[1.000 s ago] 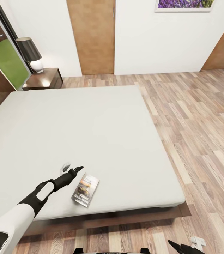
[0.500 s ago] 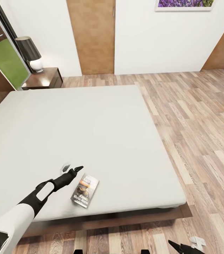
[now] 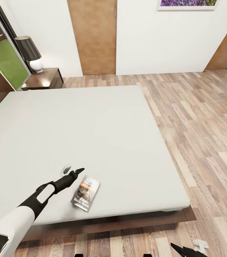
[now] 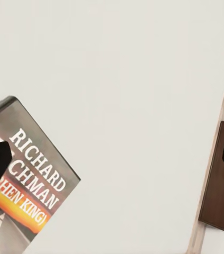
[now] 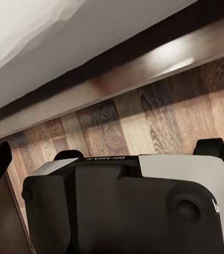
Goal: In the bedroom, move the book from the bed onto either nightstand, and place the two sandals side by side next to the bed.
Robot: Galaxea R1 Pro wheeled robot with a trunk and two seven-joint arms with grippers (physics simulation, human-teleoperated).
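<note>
Since a second ago the whole head view has slid slightly: the bed's near edge, the book and the lamp all sit a touch differently in the picture, so the camera has moved, while the left arm holds the same pose beside the book.

The bed (image 3: 102, 135) is a broad, flat, matte off-white mattress on a dark glossy wooden frame whose near rail shows beneath it. The book (image 3: 85, 192) lies flat near the mattress's near edge, a thin rectangular paperback with a dark cover, an orange band and white lettering; in the left wrist view the book (image 4: 27, 196) reads "RICHARD" in bold capitals.

The left end effector (image 3: 73, 170) hovers just left of the book, its two slim dark fingers spread apart and grasping nothing. The right end effector (image 3: 188, 250) sits low at the near right over the floor, only dark tips showing; I cannot tell whether it is spread or clenched.

At the far left a nightstand (image 3: 43, 79), glossy reddish-brown and boxy, carries a lamp (image 3: 30, 54) with a dark conical shade and rounded white base. The floor (image 3: 199, 117) is planks of mixed pale and brown wood. A plain brown door (image 3: 92, 35) stands in the white far wall.
</note>
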